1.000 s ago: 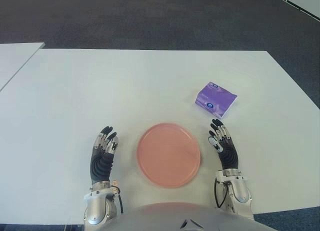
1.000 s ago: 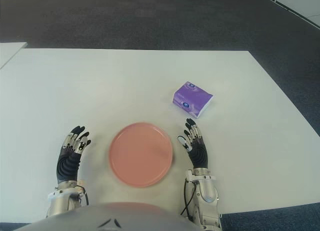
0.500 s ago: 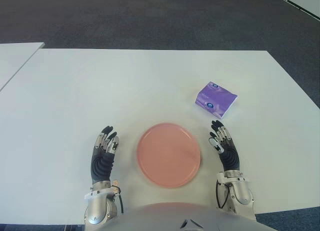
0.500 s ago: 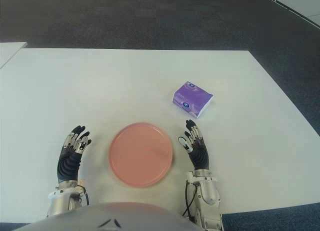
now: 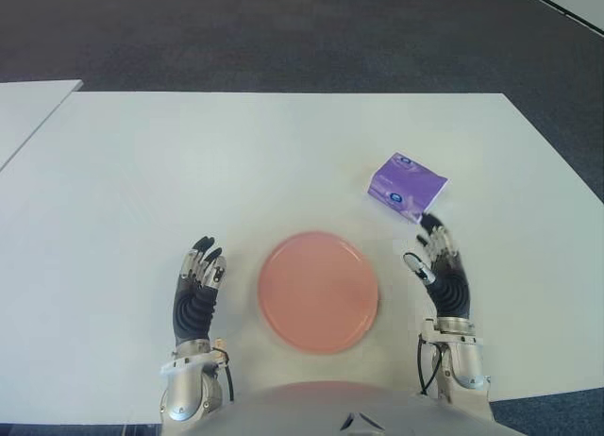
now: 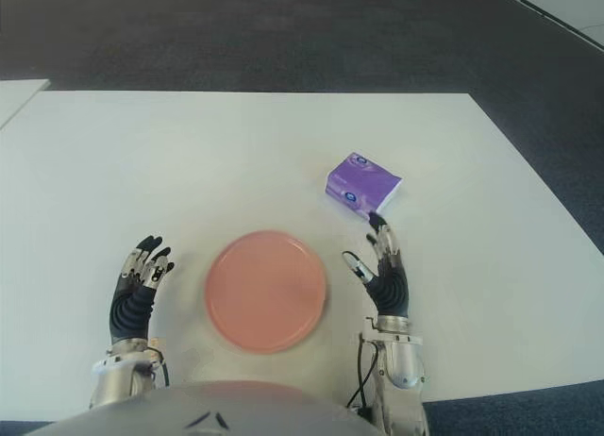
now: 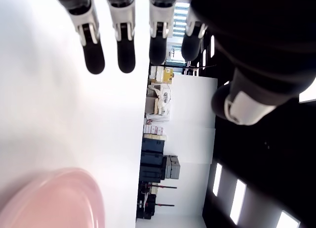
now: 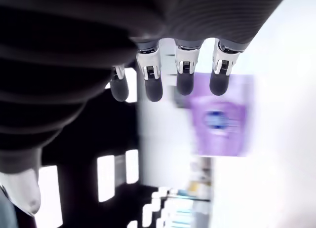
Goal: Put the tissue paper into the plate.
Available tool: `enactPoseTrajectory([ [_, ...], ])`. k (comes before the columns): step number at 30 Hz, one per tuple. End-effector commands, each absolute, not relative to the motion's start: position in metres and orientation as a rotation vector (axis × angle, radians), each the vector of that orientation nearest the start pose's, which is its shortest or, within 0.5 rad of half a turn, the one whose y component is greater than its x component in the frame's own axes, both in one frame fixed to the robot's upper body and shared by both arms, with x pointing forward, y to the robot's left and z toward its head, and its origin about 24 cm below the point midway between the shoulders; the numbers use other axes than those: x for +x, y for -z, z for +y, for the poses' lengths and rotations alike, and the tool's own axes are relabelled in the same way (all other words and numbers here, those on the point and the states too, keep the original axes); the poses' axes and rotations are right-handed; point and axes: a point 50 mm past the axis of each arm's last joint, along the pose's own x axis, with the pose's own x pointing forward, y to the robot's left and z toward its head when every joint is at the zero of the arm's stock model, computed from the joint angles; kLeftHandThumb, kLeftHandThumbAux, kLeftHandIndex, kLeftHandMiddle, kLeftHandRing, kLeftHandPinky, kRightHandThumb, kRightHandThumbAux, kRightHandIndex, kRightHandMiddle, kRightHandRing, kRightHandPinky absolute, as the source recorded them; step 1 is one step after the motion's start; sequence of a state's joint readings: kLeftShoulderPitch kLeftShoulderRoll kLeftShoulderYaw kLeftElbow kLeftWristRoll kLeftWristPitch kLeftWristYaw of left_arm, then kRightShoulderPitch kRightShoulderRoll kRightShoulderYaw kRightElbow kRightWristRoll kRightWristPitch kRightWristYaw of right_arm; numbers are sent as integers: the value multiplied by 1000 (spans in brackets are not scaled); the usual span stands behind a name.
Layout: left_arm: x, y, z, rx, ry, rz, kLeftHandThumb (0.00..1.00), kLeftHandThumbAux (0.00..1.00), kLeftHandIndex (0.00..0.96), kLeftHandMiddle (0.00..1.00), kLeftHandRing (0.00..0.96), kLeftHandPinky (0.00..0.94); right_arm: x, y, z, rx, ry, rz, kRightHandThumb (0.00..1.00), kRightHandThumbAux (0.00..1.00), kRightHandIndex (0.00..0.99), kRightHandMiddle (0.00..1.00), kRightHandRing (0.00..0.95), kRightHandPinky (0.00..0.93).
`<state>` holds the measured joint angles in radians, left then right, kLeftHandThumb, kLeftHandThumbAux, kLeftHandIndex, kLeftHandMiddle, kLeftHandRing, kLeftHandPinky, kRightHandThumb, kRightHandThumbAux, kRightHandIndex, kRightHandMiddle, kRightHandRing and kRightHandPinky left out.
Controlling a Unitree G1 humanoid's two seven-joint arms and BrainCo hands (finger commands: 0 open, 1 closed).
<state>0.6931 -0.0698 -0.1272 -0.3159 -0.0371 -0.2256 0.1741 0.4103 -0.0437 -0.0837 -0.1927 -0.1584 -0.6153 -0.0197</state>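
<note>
so the purple tissue pack (image 5: 407,187) is sitting on the white table (image 5: 236,162), off to the robot's right and farther out than the pink plate (image 5: 319,291). it's well apart from the plate, nothing in the plate at all. the pack lies flat, turned a bit diagonal, with a round logo on the wrapper.

the right hand (image 5: 441,269) is on the right side of the plate, between the plate and the pack, with its fingertips (image 6: 379,223) showing just beside the pack's near corner. can't tell if they actually touch it. in the right wrist view the fingers (image 8: 184,84) are stretched out straight and side by side, thumb off to the side, holding nothing, and the pack shows up ahead of them, blurry.

the left hand (image 5: 196,290) is on the left side of the plate, near it but apart. its wrist view shows the four fingers (image 7: 126,57) straight and slightly spread, thumb out, nothing held, with the plate's rim in the corner.

a second white table (image 5: 28,106) edge peeks in at the far left, and dark carpet (image 5: 283,30) lies beyond.
</note>
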Motion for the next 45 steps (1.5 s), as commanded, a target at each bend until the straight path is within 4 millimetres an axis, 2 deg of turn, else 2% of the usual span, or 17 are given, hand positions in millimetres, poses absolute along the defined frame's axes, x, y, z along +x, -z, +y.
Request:
enactPoseTrajectory([
  [1, 116, -13, 153, -123, -306, 138, 206, 557, 146, 148, 190, 250, 163, -74, -186, -487, 131, -568, 189, 595, 104, 132, 100, 96],
  [5, 118, -13, 153, -129, -303, 136, 208, 559, 148, 153, 199, 258, 171, -72, -187, -568, 158, -656, 193, 617, 107, 144, 127, 123],
  [11, 121, -13, 152, -128, -295, 123, 209, 559, 152, 159, 209, 270, 196, -76, -202, -776, 220, -778, 227, 641, 97, 127, 126, 124],
  [16, 123, -12, 152, -129, -290, 123, 208, 560, 154, 165, 216, 277, 210, -84, -210, -972, 270, -847, 241, 634, 96, 118, 117, 94],
  [23, 125, -12, 152, -129, -283, 117, 209, 558, 155, 168, 219, 274, 229, -92, -213, -1139, 297, -864, 219, 609, 85, 91, 75, 37],
  [30, 126, -12, 154, -120, -283, 114, 204, 557, 154, 161, 208, 257, 236, -87, -214, -1192, 297, -803, 245, 568, 75, 71, 51, 20],
  [35, 127, -12, 155, -120, -281, 111, 204, 555, 152, 159, 207, 262, 266, -84, -201, -1213, 261, -748, 340, 529, 64, 66, 52, 33],
  [40, 128, -13, 156, -123, -281, 111, 203, 559, 149, 158, 207, 263, 286, -79, -205, -1237, 227, -684, 378, 506, 56, 65, 58, 62],
  [45, 128, -14, 157, -118, -278, 110, 189, 560, 150, 153, 204, 256, 296, -76, -207, -1244, 225, -663, 394, 490, 51, 66, 62, 83],
])
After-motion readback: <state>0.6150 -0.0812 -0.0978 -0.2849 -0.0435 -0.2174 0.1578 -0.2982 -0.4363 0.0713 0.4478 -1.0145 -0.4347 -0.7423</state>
